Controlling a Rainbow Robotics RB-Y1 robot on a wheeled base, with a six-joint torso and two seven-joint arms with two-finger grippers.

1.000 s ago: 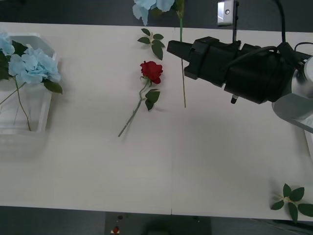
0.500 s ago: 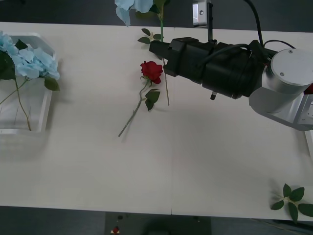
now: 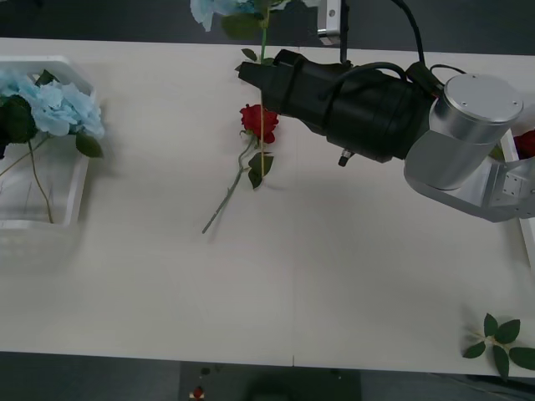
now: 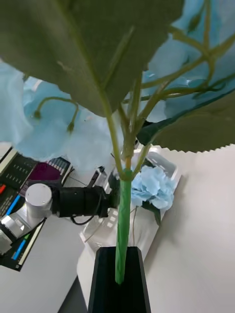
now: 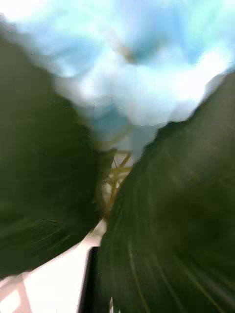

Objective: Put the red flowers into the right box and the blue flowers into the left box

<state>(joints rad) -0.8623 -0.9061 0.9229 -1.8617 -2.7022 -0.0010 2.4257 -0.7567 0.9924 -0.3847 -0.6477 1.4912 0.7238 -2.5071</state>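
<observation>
white table (image 3: pixel 334 276): one red rose (image 3: pixel 259 122); right gripper (image 4: pixel 121 274) clamped on one blue flower stem (image 4: pixel 123 220)

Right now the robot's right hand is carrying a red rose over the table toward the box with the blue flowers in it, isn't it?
Not quite. The right hand is carrying a blue flower, not a red rose. The right wrist view shows its green stem pinched between the fingers, with pale blue petals above. The red rose lies on the table in the front view. The rest is right: the arm reaches toward the box with the blue flowers in it.
</observation>
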